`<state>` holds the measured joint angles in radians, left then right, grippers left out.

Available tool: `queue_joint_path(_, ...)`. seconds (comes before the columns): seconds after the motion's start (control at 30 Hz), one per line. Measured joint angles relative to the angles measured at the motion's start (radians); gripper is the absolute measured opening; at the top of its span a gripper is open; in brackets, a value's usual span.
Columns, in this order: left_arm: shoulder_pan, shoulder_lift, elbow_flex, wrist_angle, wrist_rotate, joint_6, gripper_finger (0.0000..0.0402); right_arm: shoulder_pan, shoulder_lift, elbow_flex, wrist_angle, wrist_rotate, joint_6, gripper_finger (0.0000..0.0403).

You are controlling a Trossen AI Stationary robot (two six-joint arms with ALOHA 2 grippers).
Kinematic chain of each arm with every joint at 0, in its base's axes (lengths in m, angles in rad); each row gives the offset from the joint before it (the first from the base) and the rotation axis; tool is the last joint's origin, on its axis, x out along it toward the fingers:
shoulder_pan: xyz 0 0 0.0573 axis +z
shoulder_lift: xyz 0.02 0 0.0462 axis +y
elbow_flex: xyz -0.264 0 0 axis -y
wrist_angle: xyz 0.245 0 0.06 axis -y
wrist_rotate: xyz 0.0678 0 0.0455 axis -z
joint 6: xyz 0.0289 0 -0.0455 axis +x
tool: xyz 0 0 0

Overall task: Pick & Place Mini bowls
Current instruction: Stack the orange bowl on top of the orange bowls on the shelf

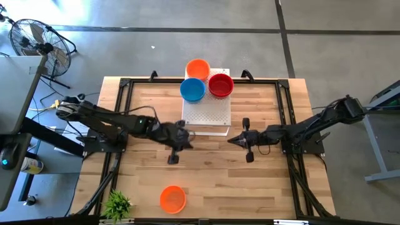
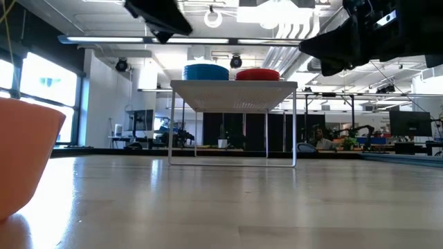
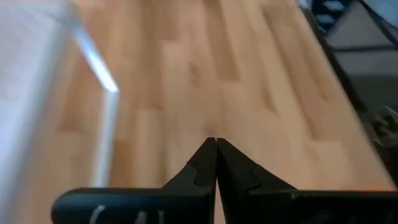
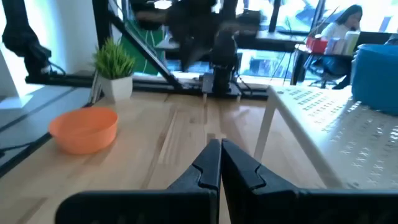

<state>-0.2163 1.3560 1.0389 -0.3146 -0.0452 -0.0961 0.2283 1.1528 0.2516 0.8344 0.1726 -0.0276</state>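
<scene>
An orange mini bowl (image 1: 172,199) rests on its base on the table near the near edge, also in the right wrist view (image 4: 83,129) and large at the left of the low view (image 2: 24,155). A blue bowl (image 1: 192,90) and a red bowl (image 1: 220,85) sit on the white perforated board (image 1: 207,115); another orange bowl (image 1: 197,67) lies at the board's far edge. My left gripper (image 1: 187,137) hovers shut just in front of the board's near left corner. My right gripper (image 1: 230,141) hovers shut beside the board's near right corner. Neither touches a bowl.
The white board (image 2: 233,86) stands raised on thin wire legs above the middle of the table's far side. A small potted plant (image 1: 117,204) stands at the near left corner. A black metal frame runs along the table edges. Bare wood lies between the grippers and the near orange bowl.
</scene>
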Motion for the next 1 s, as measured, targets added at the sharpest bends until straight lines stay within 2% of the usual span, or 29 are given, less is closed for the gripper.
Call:
queue_joint_path(0.17,-0.123,0.043,-0.002,-0.086,0.021,-0.048,0.0001,-0.008,-0.003,-0.013,0.028,0.000,0.000,0.0000)
queue_joint_path(0.27,-0.186,0.072,-0.002,-0.081,0.014,-0.099,0.0001,-0.008,-0.002,-0.011,0.026,0.000,0.000,0.0000)
queue_joint_path(0.47,-0.279,0.127,0.000,-0.085,-0.014,-0.288,0.0006,-0.008,-0.002,-0.011,0.022,0.000,0.000,0.0000)
queue_joint_path(0.57,-0.314,0.166,0.001,-0.092,-0.006,-0.354,0.0027,-0.008,-0.002,-0.011,0.020,0.000,0.000,0.0000)
queue_joint_path(0.83,-0.369,0.255,0.014,-0.122,0.012,-0.462,0.0117,-0.008,-0.002,-0.011,0.016,0.000,0.000,0.0000)
queue_joint_path(1.0,-0.367,0.307,0.015,-0.138,0.025,-0.566,0.0140,-0.008,-0.002,-0.011,0.016,0.000,0.001,0.0000)
